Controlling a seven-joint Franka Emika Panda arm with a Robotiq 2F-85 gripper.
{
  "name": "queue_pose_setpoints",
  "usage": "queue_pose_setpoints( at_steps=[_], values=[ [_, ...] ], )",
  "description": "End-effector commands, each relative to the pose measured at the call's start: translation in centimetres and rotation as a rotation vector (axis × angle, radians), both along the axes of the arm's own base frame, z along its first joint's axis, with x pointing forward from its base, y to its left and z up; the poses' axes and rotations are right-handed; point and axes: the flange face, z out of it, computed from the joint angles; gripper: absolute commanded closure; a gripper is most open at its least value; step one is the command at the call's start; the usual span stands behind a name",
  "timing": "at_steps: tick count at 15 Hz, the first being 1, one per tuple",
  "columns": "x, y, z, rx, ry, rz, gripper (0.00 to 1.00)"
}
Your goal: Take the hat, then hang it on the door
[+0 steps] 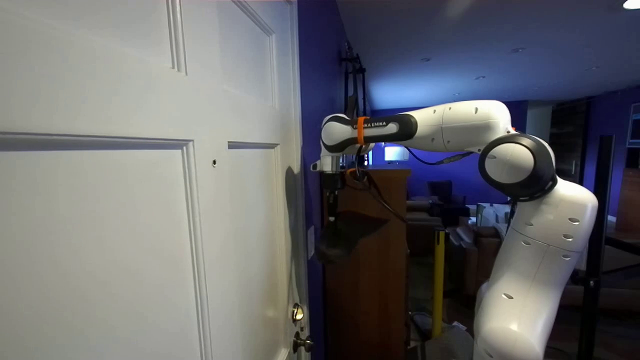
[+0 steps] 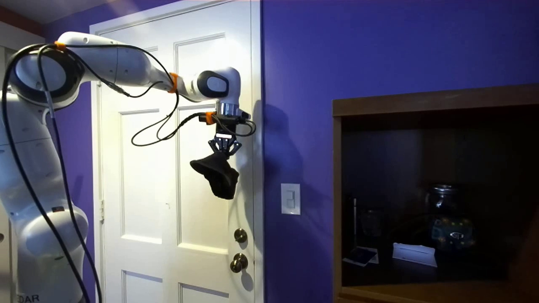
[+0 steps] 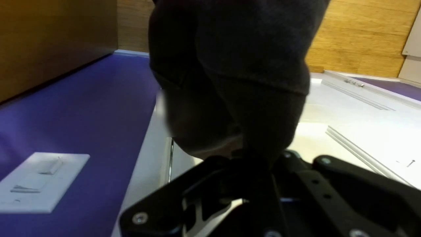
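Note:
A black hat hangs from my gripper, whose fingers are closed on its edge. The hat and gripper also show in an exterior view, dark against the brown cabinet. In the wrist view the hat fills the upper middle, above the fingers, and hides the fingertips. The white panelled door stands behind the gripper and also fills the left of an exterior view. A small dark spot shows on the door; a small nail-like thing shows there in the wrist view.
A brass-coloured knob and lock sit low near the door's edge. A light switch is on the purple wall. A brown cabinet stands beside the gripper. A yellow post stands behind. Cables loop from the arm.

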Motion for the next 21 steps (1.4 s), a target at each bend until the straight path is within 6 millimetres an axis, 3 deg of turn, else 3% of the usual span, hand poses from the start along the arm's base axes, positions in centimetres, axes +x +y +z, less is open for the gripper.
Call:
queue_pose_setpoints(
  at_steps=[1, 6, 10, 21],
  values=[
    [-0.2, 4.4, -0.1, 0.040, -0.110, 0.060, 0.99],
    [-0.9, 10.6, -2.4, 0.165, -0.235, 0.149, 0.99],
    [-1.9, 14.2, -4.3, 0.213, -0.309, 0.260, 0.99],
    [-2.5, 19.6, -8.9, 0.177, -0.383, 0.809, 0.99]
  ],
)
